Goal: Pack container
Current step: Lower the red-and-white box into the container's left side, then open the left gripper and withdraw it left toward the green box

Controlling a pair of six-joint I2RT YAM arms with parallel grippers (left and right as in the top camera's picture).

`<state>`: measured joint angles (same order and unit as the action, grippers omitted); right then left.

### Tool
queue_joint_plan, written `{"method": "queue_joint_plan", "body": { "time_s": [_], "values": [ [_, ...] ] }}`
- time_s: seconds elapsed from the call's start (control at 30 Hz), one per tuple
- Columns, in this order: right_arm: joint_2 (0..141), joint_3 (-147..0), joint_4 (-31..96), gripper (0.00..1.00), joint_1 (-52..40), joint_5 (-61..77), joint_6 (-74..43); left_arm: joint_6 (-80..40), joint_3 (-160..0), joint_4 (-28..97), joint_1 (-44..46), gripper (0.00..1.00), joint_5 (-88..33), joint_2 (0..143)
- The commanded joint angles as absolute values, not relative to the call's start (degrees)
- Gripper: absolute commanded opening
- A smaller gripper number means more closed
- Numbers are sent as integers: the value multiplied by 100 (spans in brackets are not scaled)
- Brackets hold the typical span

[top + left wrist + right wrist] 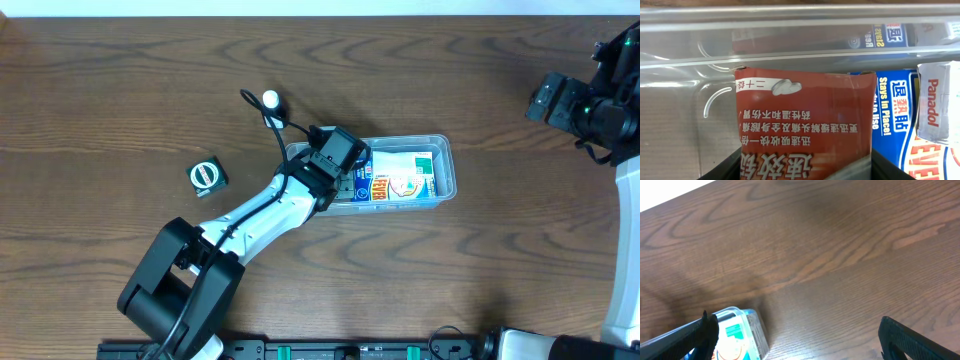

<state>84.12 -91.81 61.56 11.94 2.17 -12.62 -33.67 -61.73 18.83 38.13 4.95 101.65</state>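
Overhead, the container (449,170) lies just right of the table's (120,90) middle, with printed boxes inside. The left gripper (335,168) hangs over its left end, fingers clamped on a red box (805,115) beside a blue box (892,117). The right gripper (797,330) is well apart at the far right, spread wide and holding nothing.

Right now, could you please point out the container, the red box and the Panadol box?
container (449,172): overhead view, its bare right end wall.
red box (805,125): left wrist view, middle of its face.
Panadol box (939,105): left wrist view, its white front.
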Motion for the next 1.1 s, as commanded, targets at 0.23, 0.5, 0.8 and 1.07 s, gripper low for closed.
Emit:
{"method": "queue_joint_plan", "body": {
  "time_s": [0.23, 0.5, 0.8, 1.07],
  "values": [
    [8429, -9203, 6154, 99, 1236, 259, -1323, -3481, -6213, 1855, 3780, 72, 628, 10182],
    [8429, -9203, 6156, 99, 1236, 261, -1326, -3481, -6213, 1761, 3780, 78, 628, 10182],
    [8429, -9203, 6156, 99, 1236, 259, -1326, -3433, -6217, 1573, 3763, 83, 628, 10099],
    [8429, -9203, 6154, 99, 1236, 259, -1326, -2897, -6217, 1929, 3763, 98, 305, 9089]
  ]
}}
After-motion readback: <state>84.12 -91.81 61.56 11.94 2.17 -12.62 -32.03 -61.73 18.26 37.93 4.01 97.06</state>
